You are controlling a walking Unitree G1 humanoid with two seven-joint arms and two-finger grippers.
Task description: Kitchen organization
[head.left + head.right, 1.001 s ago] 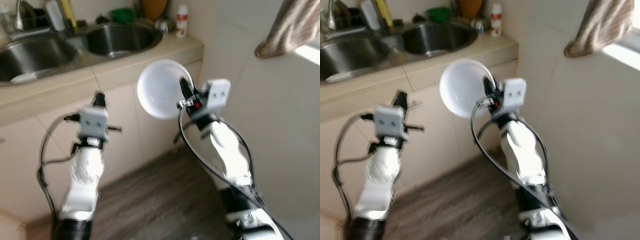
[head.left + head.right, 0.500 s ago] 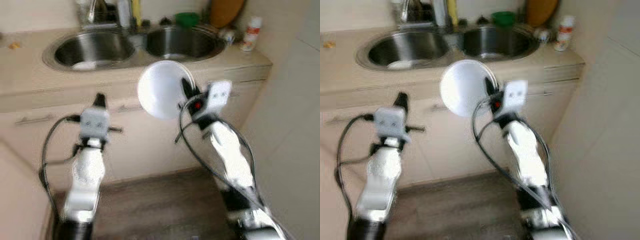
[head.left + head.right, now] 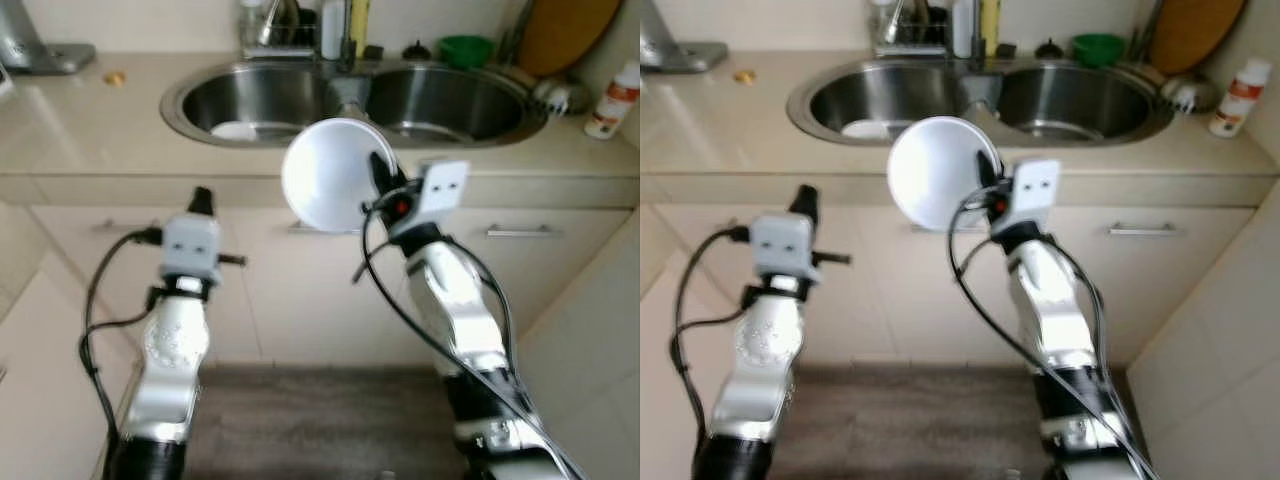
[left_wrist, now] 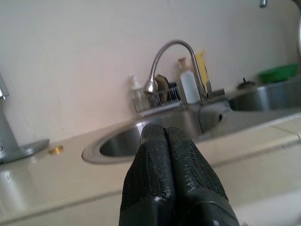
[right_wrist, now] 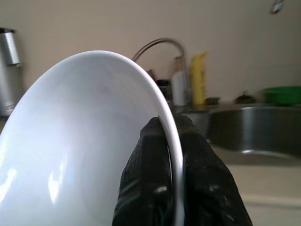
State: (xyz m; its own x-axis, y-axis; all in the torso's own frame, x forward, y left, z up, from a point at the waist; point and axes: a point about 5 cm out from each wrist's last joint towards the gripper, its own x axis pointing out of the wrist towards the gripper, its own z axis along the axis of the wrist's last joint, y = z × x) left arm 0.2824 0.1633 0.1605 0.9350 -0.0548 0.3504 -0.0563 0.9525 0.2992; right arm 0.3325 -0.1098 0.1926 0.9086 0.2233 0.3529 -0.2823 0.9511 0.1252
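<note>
On your left, the left claw is closed on nothing, raised near the cabinet front below the surface. Ahead lies the double sink, with a small white dish in its left basin. On your right, the right claw pinches the rim of the white bowl, held on edge near the sink's front lip. Carry it forward over a basin, level it, then lower gently before releasing, clear of the faucet.

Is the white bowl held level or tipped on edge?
Tipped on edge: the right claw pinches the white bowl at its rim, opening facing sideways.
</note>
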